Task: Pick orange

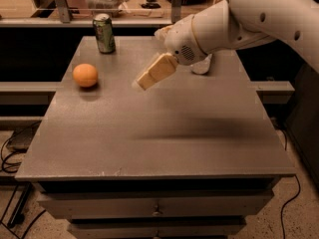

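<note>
The robot's gripper (148, 58) hangs over the middle of the grey table (164, 148), well apart from the orange (85, 75) resting near the left edge. We read its fingers (157, 71) as spread and empty, though the upper one is mostly hidden. A green can (104, 33) stands at the back-left corner.

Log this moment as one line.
gripper: over table, right of orange, apart | orange: on table, ungrasped | green can: behind orange
</note>
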Robot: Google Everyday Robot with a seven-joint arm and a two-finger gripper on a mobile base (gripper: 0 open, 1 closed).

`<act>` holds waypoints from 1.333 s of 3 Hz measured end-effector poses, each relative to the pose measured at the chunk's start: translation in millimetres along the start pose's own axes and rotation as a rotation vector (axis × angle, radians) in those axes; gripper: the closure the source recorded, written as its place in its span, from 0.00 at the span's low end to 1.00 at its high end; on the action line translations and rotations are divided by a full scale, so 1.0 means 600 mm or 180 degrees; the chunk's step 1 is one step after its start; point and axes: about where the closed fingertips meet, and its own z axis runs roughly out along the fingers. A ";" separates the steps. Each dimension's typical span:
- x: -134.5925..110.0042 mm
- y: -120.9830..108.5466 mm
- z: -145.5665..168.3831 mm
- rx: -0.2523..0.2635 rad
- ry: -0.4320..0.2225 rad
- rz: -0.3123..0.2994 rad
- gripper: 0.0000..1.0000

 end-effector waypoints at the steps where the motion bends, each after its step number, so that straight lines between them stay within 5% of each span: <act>1: -0.024 -0.060 0.140 -0.0053 0.0203 -0.0184 0.00; 3: -0.023 -0.057 0.143 -0.0074 0.0167 -0.0160 0.00; 4: -0.025 -0.022 0.155 -0.0262 -0.0173 0.0062 0.00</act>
